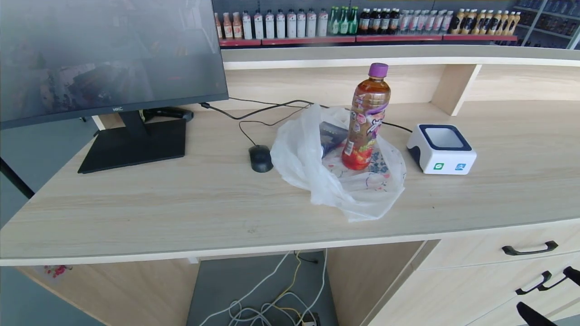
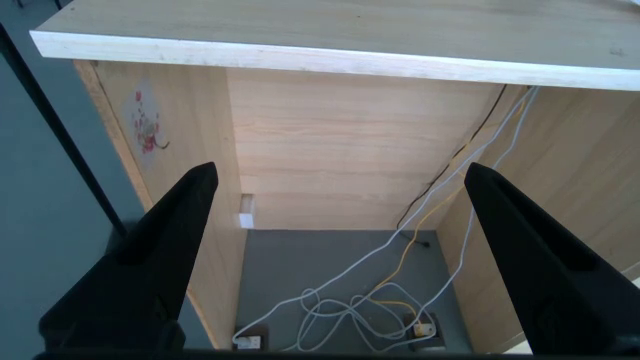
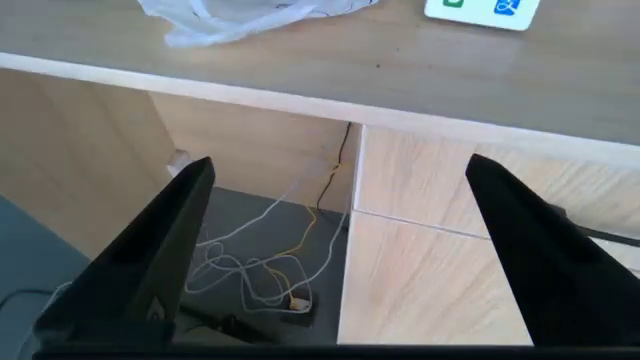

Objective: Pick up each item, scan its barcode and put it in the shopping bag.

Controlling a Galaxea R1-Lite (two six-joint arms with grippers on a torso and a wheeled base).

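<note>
Light wooden counter (image 1: 181, 199) is seen ahead, and both arms are held low in front of it, below its edge. The left gripper (image 2: 340, 175) is spread wide with nothing between its fingers, as is the right gripper (image 3: 340, 165), which is placed by the drawers (image 1: 476, 246). Above and forward of the right gripper, off to its left, a bottle (image 1: 367, 117) is stood upright on the spread plastic bag (image 1: 299, 158); whether it is inside the bag's mouth cannot be told. A dark packet (image 1: 331, 136) is tucked in the bag just beside the bottle, on the side away from that gripper. The scanner (image 1: 442, 149) is set just beside the bag, nearer the right gripper than the bottle is. If the bottle is taken as the item in hand, the right gripper should first be raised clear of the counter edge. The bottle would best be approached level and gripped at mid-body, so that it is not tipped. The loose plastic should be kept out of the grip, and the label turned toward the scanner window.
</note>
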